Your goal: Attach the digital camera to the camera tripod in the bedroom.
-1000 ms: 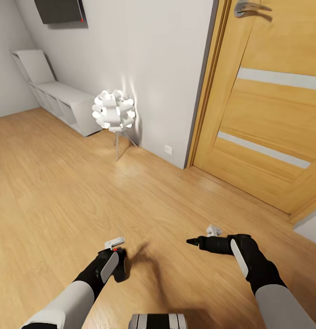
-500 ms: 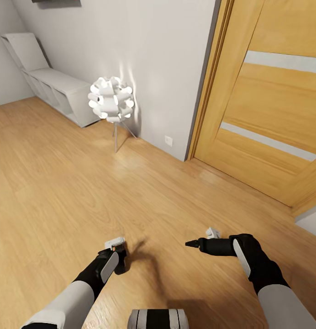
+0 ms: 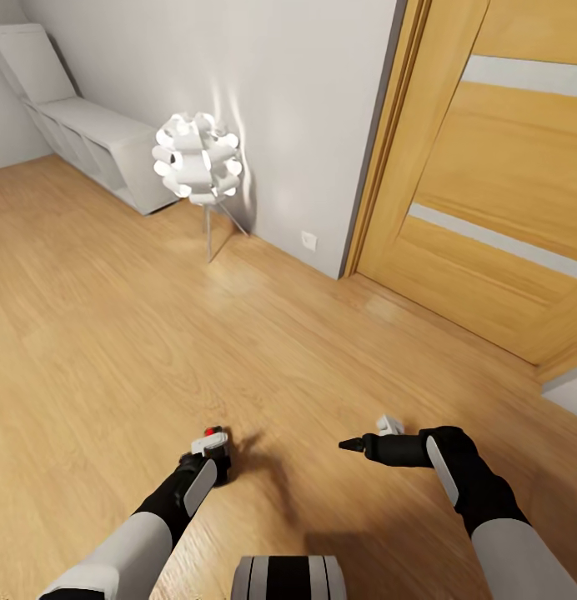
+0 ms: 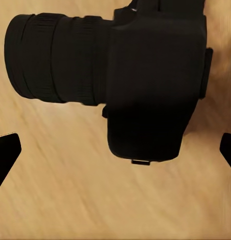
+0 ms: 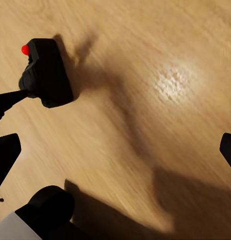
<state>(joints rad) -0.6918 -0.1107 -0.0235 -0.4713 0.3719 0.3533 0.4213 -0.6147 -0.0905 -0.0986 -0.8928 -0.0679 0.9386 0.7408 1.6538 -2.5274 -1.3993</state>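
So I'm looking down at the wood floor point(image 3: 113, 333) of the bedroom. The camera point(image 3: 215, 454) is at about 7 o'clock in my head view, right at the tip of my left pincer point(image 3: 207, 458). From my left wrist the camera point(image 4: 145, 80) looks like a big black body with the lens barrel sticking out sideways, and both fingertips point(image 4: 5, 150) sit wide at the edges of the picture, well apart from it. So that pincer is spread, though I honestly can't tell whether the camera is touching anything or just hanging over the floor.

My right pincer point(image 3: 348, 444) is at 5 o'clock, pointing toward 9 o'clock. From the head it looks narrow, but the right wrist view shows its fingertips point(image 5: 6, 150) far apart, so spread too, nothing in it. That same view catches the camera point(image 5: 45, 75) with its red button point(image 5: 25, 50), plus shadows on the floor.

Up at 11 o'clock is a white ball lamp point(image 3: 197, 158) on thin legs, white cube shelves point(image 3: 97, 146) behind it by the grey wall point(image 3: 280, 100), and a wooden door point(image 3: 505, 208) at 2 o'clock.
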